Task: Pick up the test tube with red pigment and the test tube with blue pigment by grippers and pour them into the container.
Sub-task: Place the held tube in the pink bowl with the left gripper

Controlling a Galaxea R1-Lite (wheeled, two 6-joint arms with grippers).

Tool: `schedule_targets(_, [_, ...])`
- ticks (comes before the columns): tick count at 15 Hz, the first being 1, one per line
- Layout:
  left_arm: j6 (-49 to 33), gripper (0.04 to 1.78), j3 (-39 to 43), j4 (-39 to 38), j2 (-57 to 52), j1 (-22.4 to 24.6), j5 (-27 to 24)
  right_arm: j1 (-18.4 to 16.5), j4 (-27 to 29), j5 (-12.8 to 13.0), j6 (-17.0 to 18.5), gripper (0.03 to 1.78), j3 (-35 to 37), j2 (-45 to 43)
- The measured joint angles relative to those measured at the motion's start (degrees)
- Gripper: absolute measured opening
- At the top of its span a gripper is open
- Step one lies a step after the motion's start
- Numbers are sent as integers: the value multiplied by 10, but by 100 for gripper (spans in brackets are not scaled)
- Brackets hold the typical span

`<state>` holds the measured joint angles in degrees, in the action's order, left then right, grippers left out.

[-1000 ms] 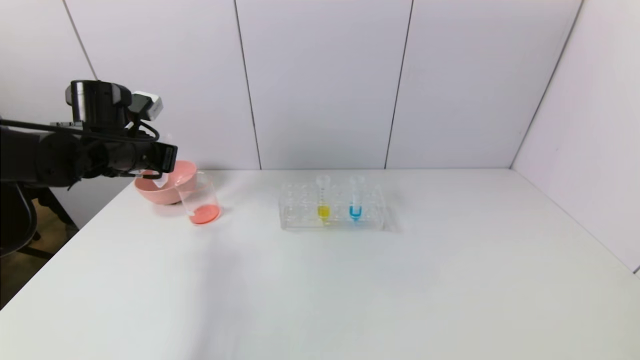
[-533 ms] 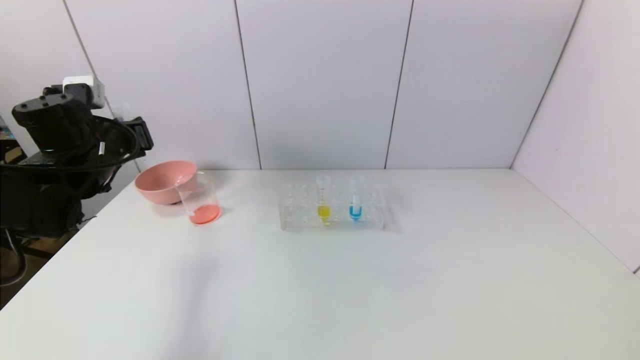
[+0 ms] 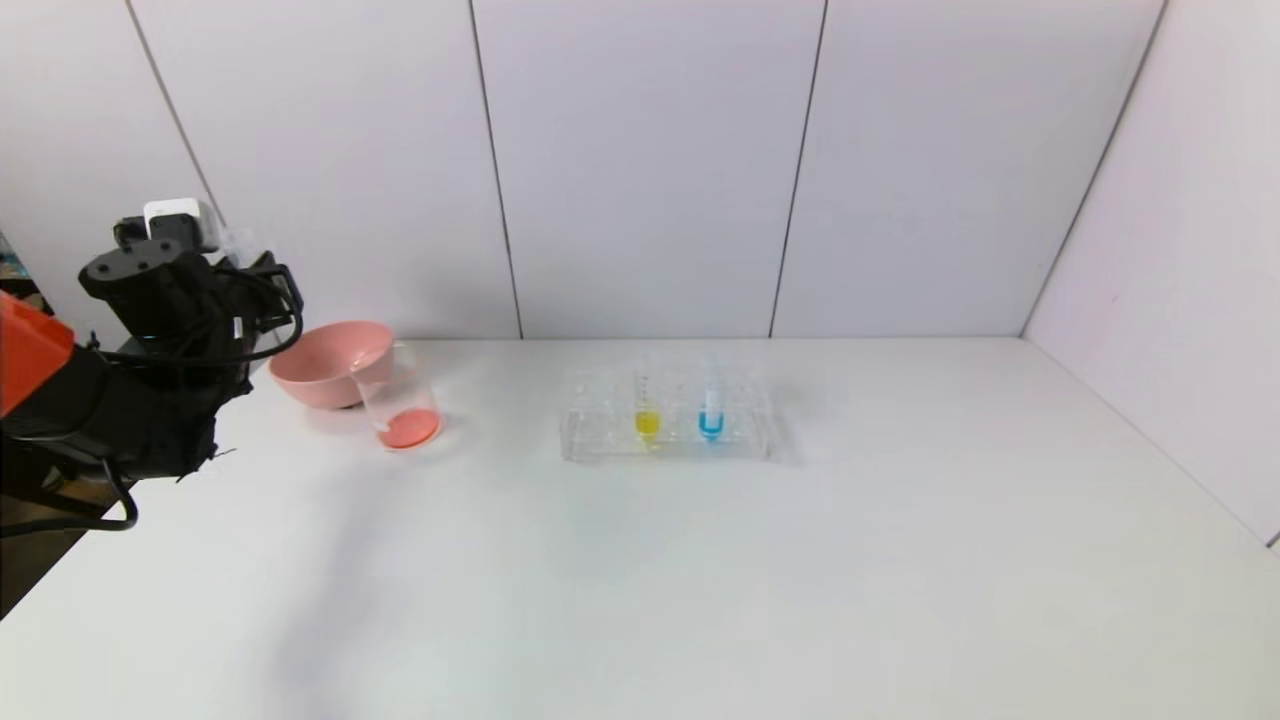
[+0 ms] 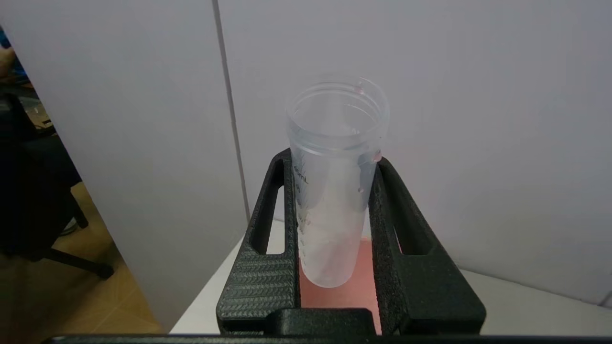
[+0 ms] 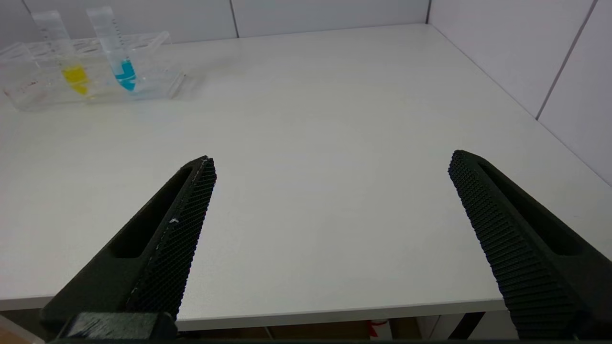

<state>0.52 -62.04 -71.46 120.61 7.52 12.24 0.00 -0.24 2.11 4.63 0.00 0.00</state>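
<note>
Left gripper (image 4: 334, 162) at far left, clamped on emptied test tube with red pigment (image 4: 332, 191), above pink bowl (image 3: 330, 362). Container (image 3: 400, 398) holds red liquid. Test tube with blue pigment (image 3: 711, 405) in rack (image 3: 600, 440). Right gripper (image 5: 330, 167) spread wide, near right.

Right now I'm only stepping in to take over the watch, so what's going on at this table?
The left claw is shut on an emptied test tube, held upright off the table's left edge near the pink bowl. The red liquid already sits in the beaker. The blue tube and a yellow tube stand in the clear rack. The right claw waits open above the table's near edge.
</note>
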Motion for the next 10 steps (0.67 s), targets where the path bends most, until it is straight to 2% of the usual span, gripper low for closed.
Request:
schedule_targets(4, [-1,44,-41,7,41,1,6,0,0,0,0,177,0,0])
schedule_targets(10, [0,44,-49,7,59,0,8,0,0,0,0,177,0,0])
